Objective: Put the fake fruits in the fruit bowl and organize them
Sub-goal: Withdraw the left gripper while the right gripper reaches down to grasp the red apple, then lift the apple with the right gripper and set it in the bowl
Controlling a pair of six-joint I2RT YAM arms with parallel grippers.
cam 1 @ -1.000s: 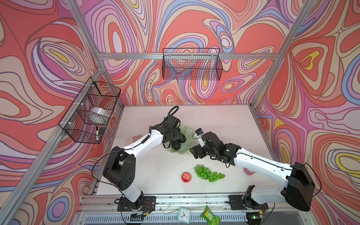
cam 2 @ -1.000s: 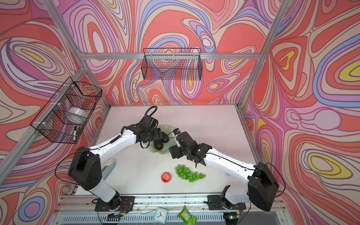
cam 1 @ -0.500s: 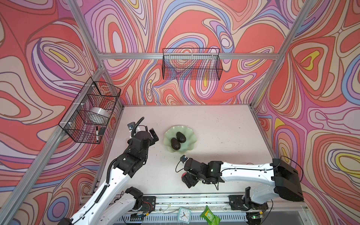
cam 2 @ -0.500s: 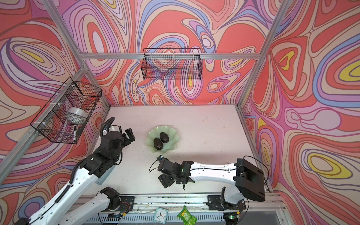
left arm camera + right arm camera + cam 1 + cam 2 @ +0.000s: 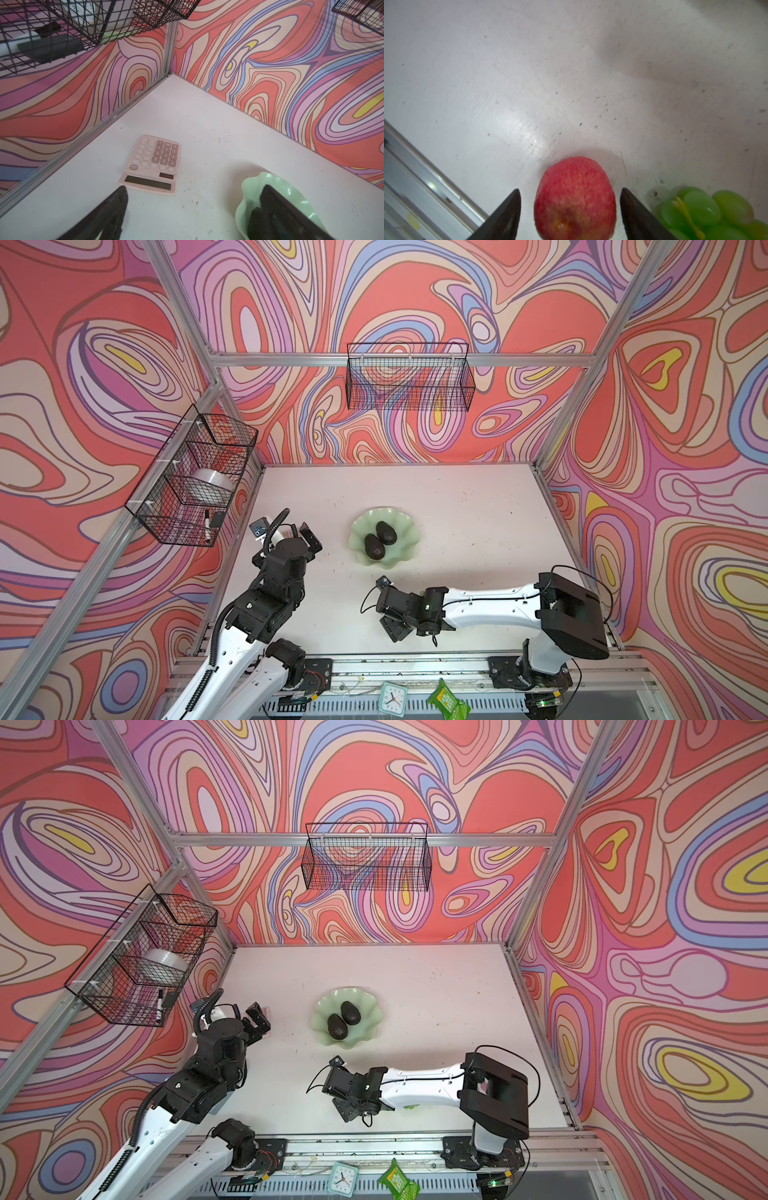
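Left gripper (image 5: pixel 193 188) backed off, jaws spread, empty; both avocados (image 5: pixel 374 546) sit in fruit bowl (image 5: pixel 406 548). Right gripper (image 5: pixel 570 189) now straddles apple (image 5: pixel 575 201) on table (image 5: pixel 529 83), jaws apart, not yet touching. Grapes (image 5: pixel 702 207) next.

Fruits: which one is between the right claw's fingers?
The apple: it sits between the fingers of the right claw, gaps both sides. The grapes lie outside them; both avocados are in the bowl.

apple (image 5: pixel 575 197) and grapes (image 5: pixel 708 214) are cropped at the wrist frame's edge (right arm (image 5: pixel 486 605) mostly hides them from above)
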